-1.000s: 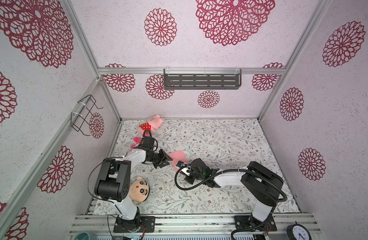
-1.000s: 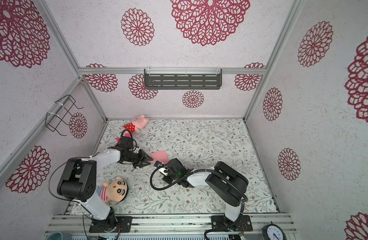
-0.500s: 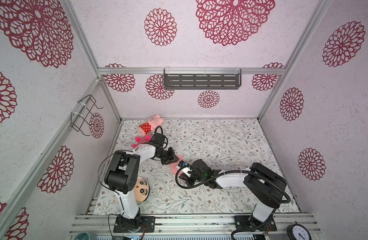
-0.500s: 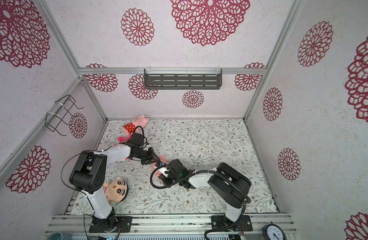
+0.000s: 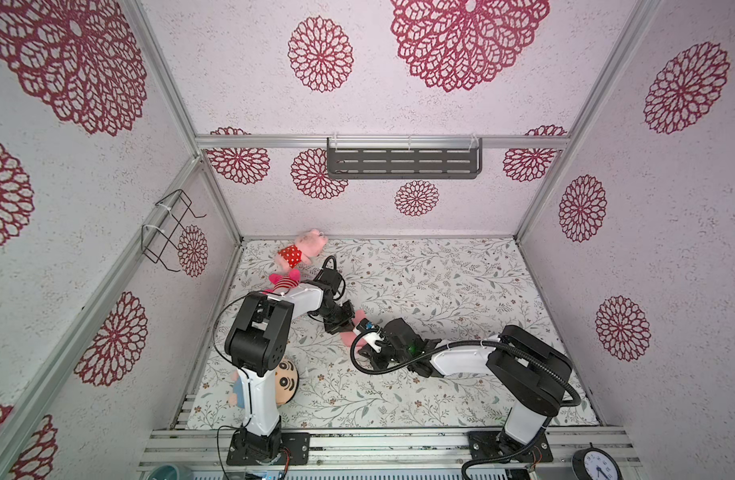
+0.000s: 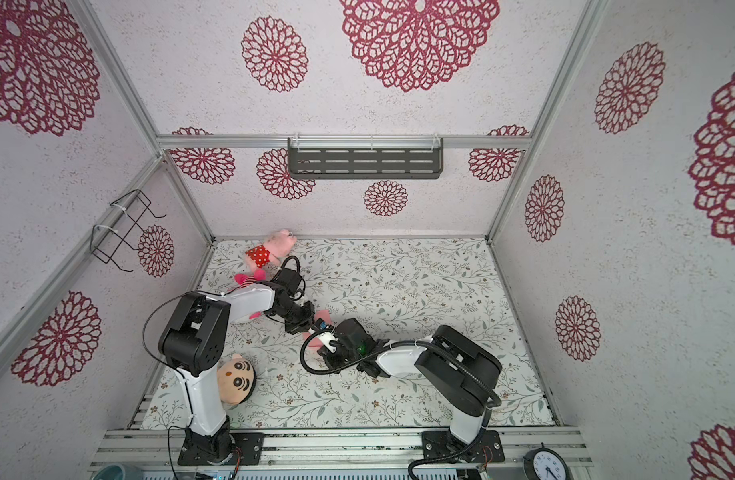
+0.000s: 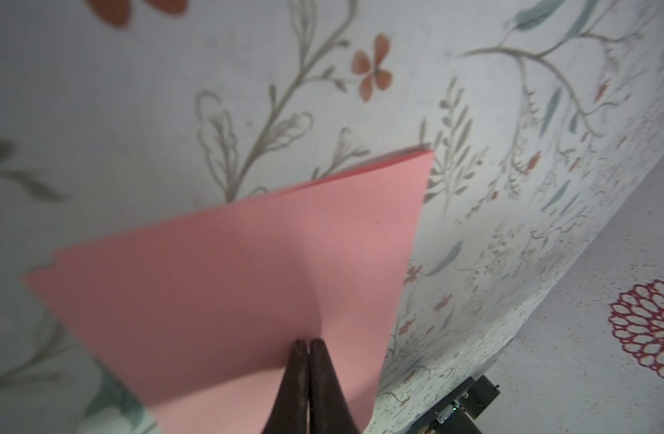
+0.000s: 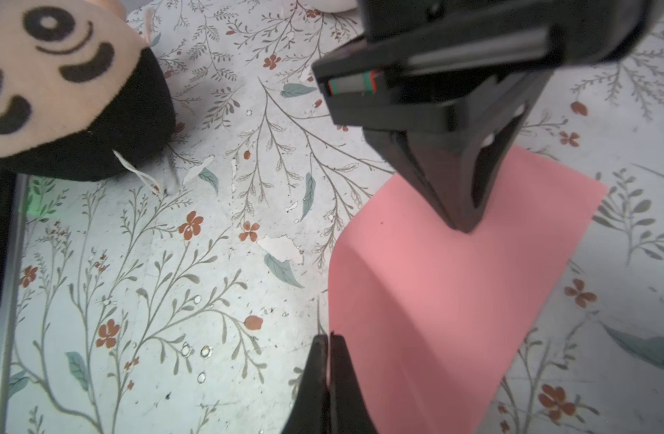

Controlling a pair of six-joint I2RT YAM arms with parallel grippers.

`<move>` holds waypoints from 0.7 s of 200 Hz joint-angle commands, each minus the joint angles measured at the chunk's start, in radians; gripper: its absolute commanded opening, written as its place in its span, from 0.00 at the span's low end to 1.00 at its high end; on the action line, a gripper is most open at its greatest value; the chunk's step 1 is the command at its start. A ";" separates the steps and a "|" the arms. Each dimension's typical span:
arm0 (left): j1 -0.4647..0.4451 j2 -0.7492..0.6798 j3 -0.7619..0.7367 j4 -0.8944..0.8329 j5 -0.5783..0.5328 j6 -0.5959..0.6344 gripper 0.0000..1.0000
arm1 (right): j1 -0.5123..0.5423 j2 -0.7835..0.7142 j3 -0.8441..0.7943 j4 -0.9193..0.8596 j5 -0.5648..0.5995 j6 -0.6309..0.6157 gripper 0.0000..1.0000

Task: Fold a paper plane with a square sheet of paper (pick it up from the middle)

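pink folded square sheet of paper [image 8: 454, 285] near the tabletop [image 5: 440, 282] middle, left gripper [image 7: 308, 344] fingers shut with tips on its face, right gripper [image 8: 328, 338] fingers clenched at an edge, boy plush [image 8: 60, 86] at 7 o'clock, two pink plush toys [image 5: 301, 251] at 11 o'clock

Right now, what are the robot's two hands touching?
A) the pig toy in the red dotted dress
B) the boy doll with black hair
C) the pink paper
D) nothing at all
C: both wrist views show the left hand and the right hand shut on the folded pink paper, the right at an edge, the left with its tips on the face.
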 commanded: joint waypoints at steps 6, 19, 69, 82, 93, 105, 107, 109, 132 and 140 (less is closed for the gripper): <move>-0.011 0.031 0.008 -0.053 -0.056 0.039 0.05 | -0.009 0.011 0.036 -0.011 0.077 0.023 0.00; -0.012 0.036 0.011 -0.057 -0.062 0.044 0.04 | -0.012 0.020 0.044 -0.014 0.094 0.022 0.00; -0.014 0.048 0.017 -0.065 -0.061 0.054 0.02 | -0.022 0.048 0.070 -0.035 0.143 0.010 0.00; -0.014 0.052 0.019 -0.066 -0.058 0.055 0.02 | -0.025 0.054 0.074 -0.037 0.150 0.009 0.00; -0.014 0.053 0.019 -0.065 -0.055 0.056 0.02 | -0.026 0.060 0.080 -0.042 0.153 0.008 0.00; -0.014 0.054 0.020 -0.065 -0.053 0.057 0.02 | -0.027 0.064 0.085 -0.048 0.141 -0.002 0.00; -0.015 0.054 0.020 -0.066 -0.053 0.058 0.02 | -0.027 0.064 0.085 -0.048 0.141 -0.004 0.00; -0.016 0.054 0.020 -0.066 -0.053 0.058 0.02 | -0.028 0.065 0.086 -0.050 0.141 -0.003 0.00; -0.016 0.055 0.019 -0.068 -0.053 0.060 0.01 | -0.034 0.072 0.093 -0.058 0.136 -0.004 0.00; -0.016 0.054 0.019 -0.067 -0.053 0.059 0.01 | -0.035 0.075 0.094 -0.060 0.133 -0.005 0.00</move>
